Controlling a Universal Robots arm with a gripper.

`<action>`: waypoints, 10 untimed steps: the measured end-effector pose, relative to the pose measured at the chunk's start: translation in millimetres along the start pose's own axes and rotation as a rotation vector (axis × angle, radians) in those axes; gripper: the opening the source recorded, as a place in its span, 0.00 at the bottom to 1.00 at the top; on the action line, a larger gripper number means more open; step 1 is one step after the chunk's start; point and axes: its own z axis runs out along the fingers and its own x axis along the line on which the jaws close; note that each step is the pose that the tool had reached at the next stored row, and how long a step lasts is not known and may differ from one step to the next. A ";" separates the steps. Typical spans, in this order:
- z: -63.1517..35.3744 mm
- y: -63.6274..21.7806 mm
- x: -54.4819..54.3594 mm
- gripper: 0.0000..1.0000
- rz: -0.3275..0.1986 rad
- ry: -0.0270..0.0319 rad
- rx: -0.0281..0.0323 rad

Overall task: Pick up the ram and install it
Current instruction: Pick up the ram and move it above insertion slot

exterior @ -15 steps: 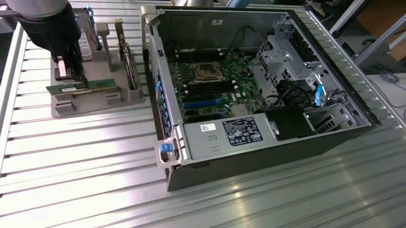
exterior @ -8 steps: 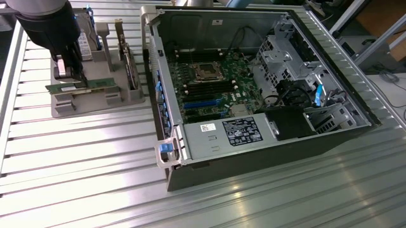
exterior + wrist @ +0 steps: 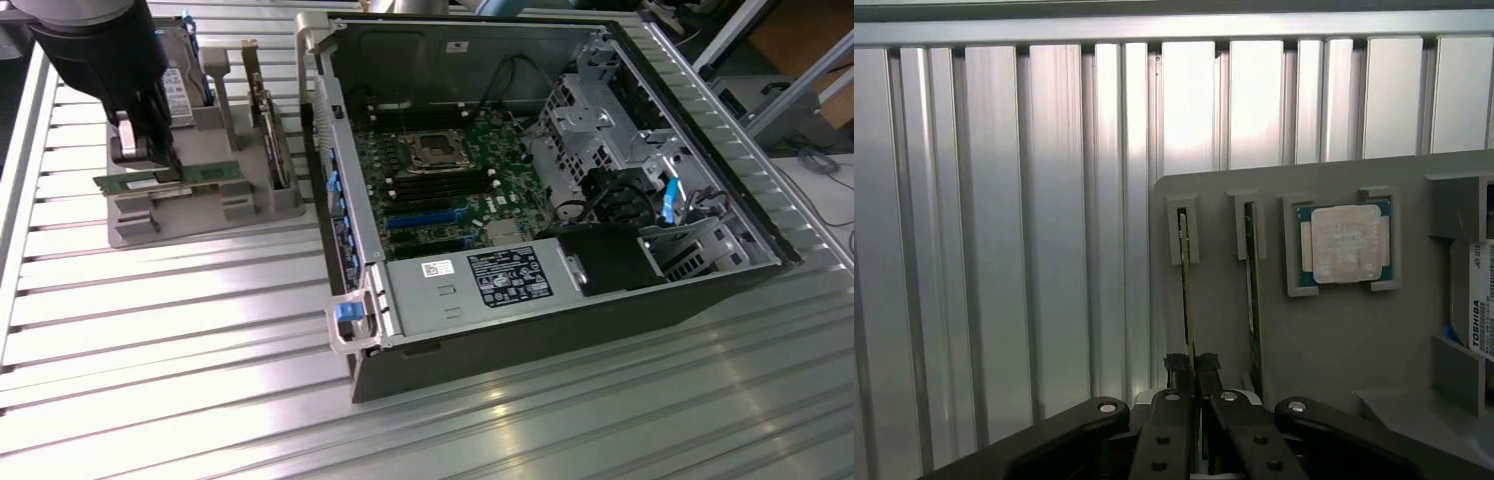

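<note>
The ram (image 3: pixel 1184 290) is a thin green stick seen edge-on, its far end sitting in a slot of the grey holder (image 3: pixel 1324 340). My gripper (image 3: pixel 1192 372) is shut on its near part, black fingertips (image 3: pixel 1176 368) pressed against both faces. In the exterior view the gripper (image 3: pixel 147 165) reaches straight down onto the ram (image 3: pixel 200 174), which lies along the holder (image 3: pixel 200 210) at that view's left. A second green stick (image 3: pixel 1251 280) stands in the neighbouring slot. The open computer case (image 3: pixel 534 190) holds the motherboard with black memory slots (image 3: pixel 427 185) beside the processor socket (image 3: pixel 434 150).
A square silver processor chip (image 3: pixel 1344 243) rests in its own recess of the holder, and a hard drive (image 3: pixel 1479 300) with a white label sits beyond it. Upright cards (image 3: pixel 274 140) stand in the holder between my gripper and the case wall (image 3: pixel 320 130). Everything rests on a ribbed metal table (image 3: pixel 200 350).
</note>
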 end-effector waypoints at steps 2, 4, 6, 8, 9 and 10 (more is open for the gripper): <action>-2.7 -0.1 0.1 0.13 0.000 0.0000 0.0001; -5.3 -0.2 0.2 0.13 0.000 0.0001 0.0000; -8.4 -0.4 0.4 0.13 0.000 0.0001 0.0001; -12.4 -0.5 0.6 0.13 0.000 0.0001 0.0001; -13.4 -0.6 0.6 0.13 0.000 0.0001 0.0001; -14.2 -0.6 0.6 0.13 0.000 0.0001 0.0000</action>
